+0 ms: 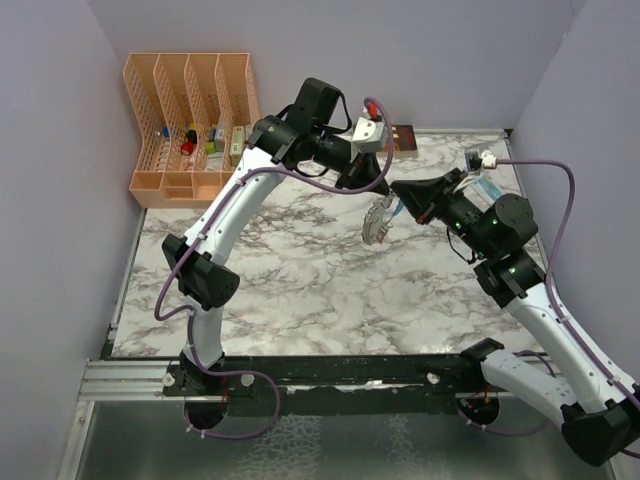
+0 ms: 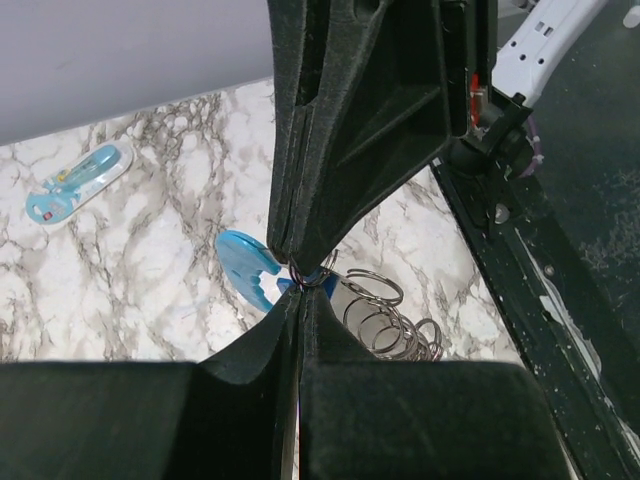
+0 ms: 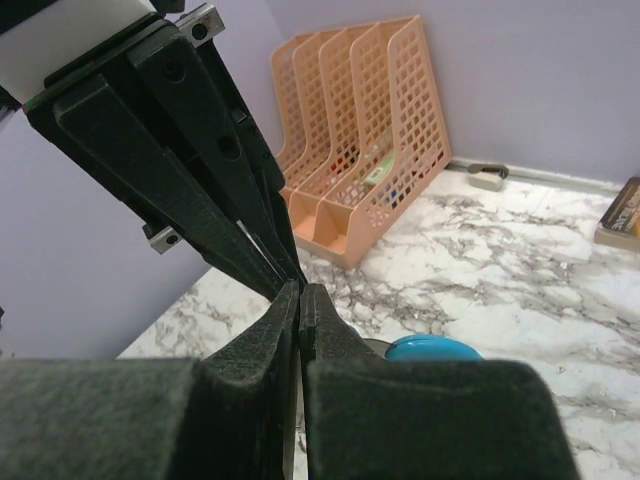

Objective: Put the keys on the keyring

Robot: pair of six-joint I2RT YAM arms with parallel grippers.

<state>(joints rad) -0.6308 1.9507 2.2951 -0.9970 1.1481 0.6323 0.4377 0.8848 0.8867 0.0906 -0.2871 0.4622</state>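
The keyring (image 1: 380,222) hangs in the air over the middle of the table, between both arms. In the left wrist view its grey metal rings (image 2: 385,320) dangle under the fingertips, with its light-blue strap (image 2: 245,262) to the left. My left gripper (image 2: 300,290) is shut on a small ring at the top of the bunch. My right gripper (image 2: 296,262) comes in from the opposite side and is shut tip to tip against the same spot. A dark-blue bit (image 2: 329,284) shows beside the tips; I cannot tell whether it is one of the keys. The right wrist view shows both grippers meeting (image 3: 300,288) and a blue rounded piece (image 3: 432,348) below.
A peach file organizer (image 1: 190,120) stands at the back left corner. A pale-blue see-through object (image 1: 487,187) lies on the marble at the right. A brown item (image 1: 400,138) sits by the back wall. Purple walls enclose the table.
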